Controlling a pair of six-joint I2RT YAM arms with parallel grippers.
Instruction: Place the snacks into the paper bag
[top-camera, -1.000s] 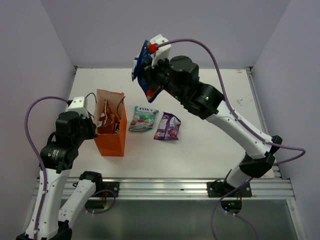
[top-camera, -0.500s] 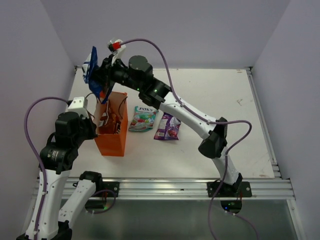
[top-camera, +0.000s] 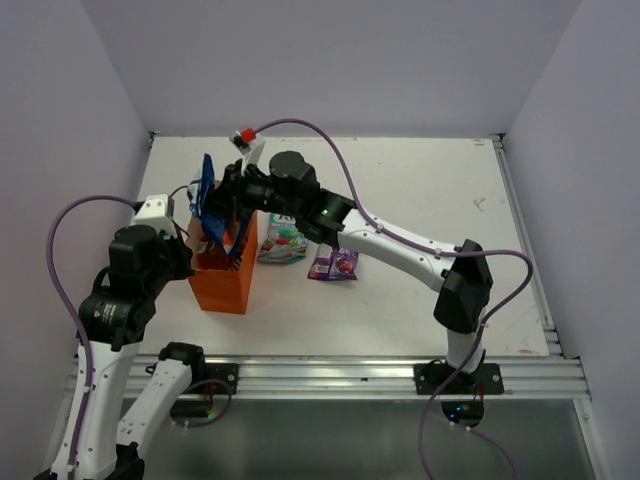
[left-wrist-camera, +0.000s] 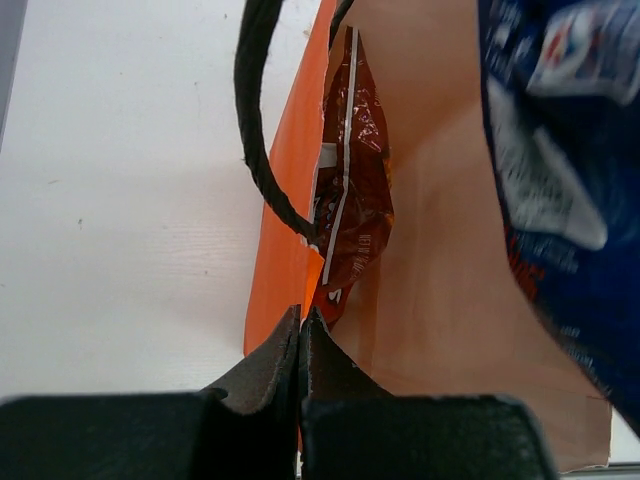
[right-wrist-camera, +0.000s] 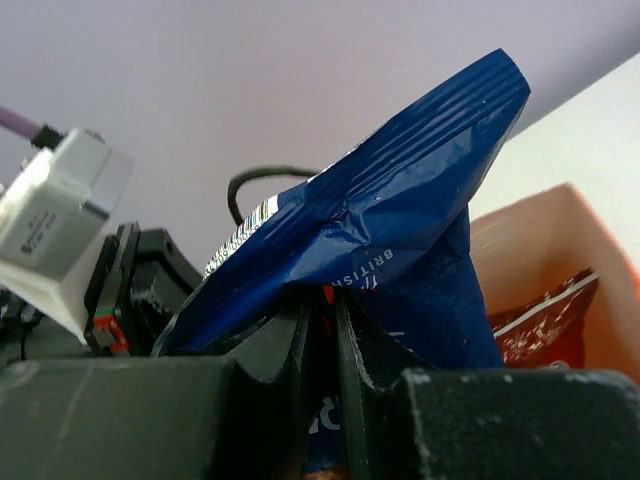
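**Blue packet hangs at the mouth of the orange bag**

From left: the left gripper (left-wrist-camera: 300, 325) is pinched shut on the left wall of the paper bag (top-camera: 225, 285), which has the Doritos bag (left-wrist-camera: 350, 190) inside. Just above, the right gripper (right-wrist-camera: 322, 310) clamps narrowly on the dark blue bag (top-camera: 208, 190). Its long axis is near upright and its lower end dips into the mouth, so the drop looks to be straight down. The sweets packet (top-camera: 285, 238) and purple packet (top-camera: 337, 255) lie on the table (top-camera: 420, 200) to the right.

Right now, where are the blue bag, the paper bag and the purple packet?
blue bag (top-camera: 206, 185), top view, its upper end.
paper bag (top-camera: 222, 288), top view, orange near wall.
purple packet (top-camera: 335, 266), top view, its middle.
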